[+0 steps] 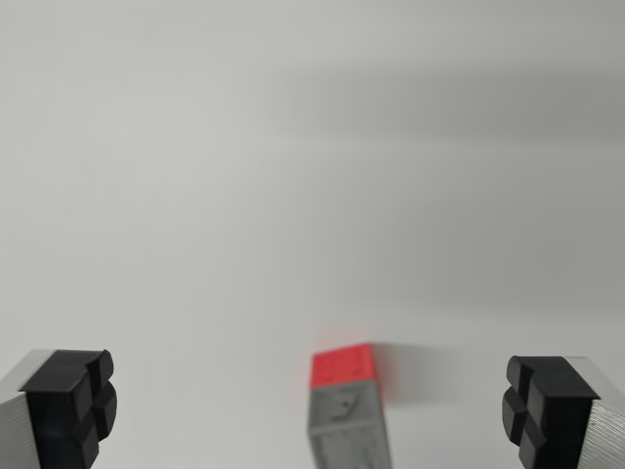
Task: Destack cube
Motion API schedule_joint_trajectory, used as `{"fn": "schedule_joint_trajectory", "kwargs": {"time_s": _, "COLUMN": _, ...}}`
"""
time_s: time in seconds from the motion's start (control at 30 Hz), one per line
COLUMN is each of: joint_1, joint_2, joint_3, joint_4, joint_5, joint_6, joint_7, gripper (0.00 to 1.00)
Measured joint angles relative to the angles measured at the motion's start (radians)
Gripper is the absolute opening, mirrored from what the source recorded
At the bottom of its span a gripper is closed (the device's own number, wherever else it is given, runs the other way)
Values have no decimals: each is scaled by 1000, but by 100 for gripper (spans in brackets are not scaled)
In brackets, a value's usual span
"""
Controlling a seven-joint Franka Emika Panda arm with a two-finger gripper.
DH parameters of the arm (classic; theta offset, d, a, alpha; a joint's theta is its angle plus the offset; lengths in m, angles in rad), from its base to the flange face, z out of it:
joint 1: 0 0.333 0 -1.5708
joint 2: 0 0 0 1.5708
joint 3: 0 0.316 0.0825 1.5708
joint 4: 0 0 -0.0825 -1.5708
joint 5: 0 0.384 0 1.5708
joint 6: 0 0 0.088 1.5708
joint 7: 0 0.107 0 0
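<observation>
Between the widely spread, empty fingers (311, 408), low in the wrist view, stands a grey cube (348, 430) on a red block on the white desk (293, 195); its top is partly cut off.

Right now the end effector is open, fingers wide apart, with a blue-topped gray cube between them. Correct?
Not quite: the cube has a grey top, not blue. The wrist view shows it. The rest holds: the end effector is open, fingers wide apart, cube between them, untouched.
</observation>
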Motion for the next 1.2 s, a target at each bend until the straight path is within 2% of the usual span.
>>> {"fn": "schedule_joint_trajectory", "kwargs": {"time_s": 0.37, "joint_1": -2, "joint_2": -37, "joint_3": -1, "joint_4": -94, "joint_5": -2, "joint_6": 56, "joint_7": -29, "gripper": 100}}
{"fn": "schedule_joint_trajectory", "kwargs": {"time_s": 1.2, "joint_1": -6, "joint_2": -123, "joint_3": -7, "joint_4": -358, "joint_5": -12, "joint_6": 228, "joint_7": -118, "gripper": 100}}
